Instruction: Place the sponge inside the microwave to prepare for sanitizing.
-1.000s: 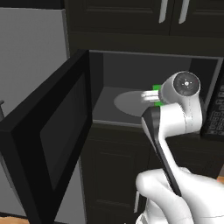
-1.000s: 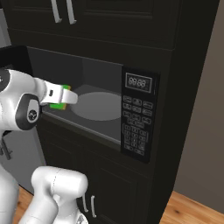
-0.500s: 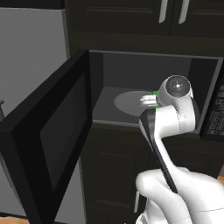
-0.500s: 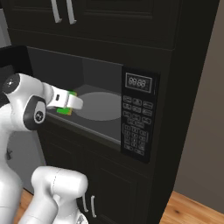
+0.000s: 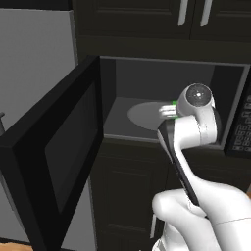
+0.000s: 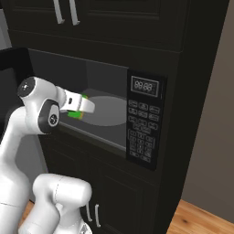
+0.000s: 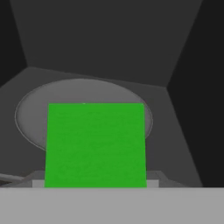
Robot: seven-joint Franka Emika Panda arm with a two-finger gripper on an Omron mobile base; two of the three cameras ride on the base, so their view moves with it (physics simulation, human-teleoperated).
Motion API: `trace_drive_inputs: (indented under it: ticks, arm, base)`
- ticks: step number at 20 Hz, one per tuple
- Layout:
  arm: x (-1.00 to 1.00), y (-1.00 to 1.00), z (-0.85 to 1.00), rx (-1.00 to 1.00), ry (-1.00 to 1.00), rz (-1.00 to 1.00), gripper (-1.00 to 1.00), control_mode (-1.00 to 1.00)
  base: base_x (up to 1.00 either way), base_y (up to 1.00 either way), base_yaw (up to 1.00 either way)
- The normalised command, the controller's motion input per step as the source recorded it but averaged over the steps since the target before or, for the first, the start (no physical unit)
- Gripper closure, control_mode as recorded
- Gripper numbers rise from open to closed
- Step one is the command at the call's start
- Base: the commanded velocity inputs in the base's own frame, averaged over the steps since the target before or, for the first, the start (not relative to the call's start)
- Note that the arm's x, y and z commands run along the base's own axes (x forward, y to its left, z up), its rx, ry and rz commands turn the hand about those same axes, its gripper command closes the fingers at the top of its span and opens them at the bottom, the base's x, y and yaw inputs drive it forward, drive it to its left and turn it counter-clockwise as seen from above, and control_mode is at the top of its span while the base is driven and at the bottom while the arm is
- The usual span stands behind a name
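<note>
1. The sponge [image 7: 96, 145] is a flat, bright green slab with a faintly grainy face and square corners. In the hand view it looks like an upright rectangle whose lower edge is cut off at the bottom.
2. It is held at the gripper [image 6: 86, 106], in the microwave's [image 6: 146, 123] open mouth, above the near edge of the turntable [image 7: 83, 94]. The frames do not show whether it touches the turntable.
3. In the right base view only small green parts of the sponge [image 6: 76, 114] show above and below the white hand. In the left base view a green edge [image 5: 174, 103] peeks out beside the round white wrist joint.
4. The finger tips stick out past the sponge. The sponge sits between them, so the gripper is clamped on it.
5. The microwave cavity is matte grey with flat, angled walls. The turntable is a pale, smooth round disc lying on the floor of it.
6. The microwave door [image 5: 54, 157] is swung wide open to the left. It is a glossy black frame around a dark glass window.
7. The keypad [image 6: 142, 137] at the right is a black panel with small pale buttons below a little display. The markings are too small to read.
8. Dark cabinet doors with metal handles [image 6: 64, 11] sit above the microwave.
</note>
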Motion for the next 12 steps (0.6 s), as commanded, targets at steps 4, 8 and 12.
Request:
trace_drive_inputs:
  ticks: [4,8,12]
  arm:
    - [0.24,-0.01,-0.01,0.00,0.00,0.00,1.00,-1.00]
    - [0.28,0.00,-0.02,0.00,0.00,0.00,1.00,-1.00]
    - [0.34,0.00,-0.17,0.00,0.00,0.00,1.00,-1.00]
  base:
    - [0.00,0.00,0.00]
    - [0.00,0.00,0.00]
    - [0.00,0.00,0.00]
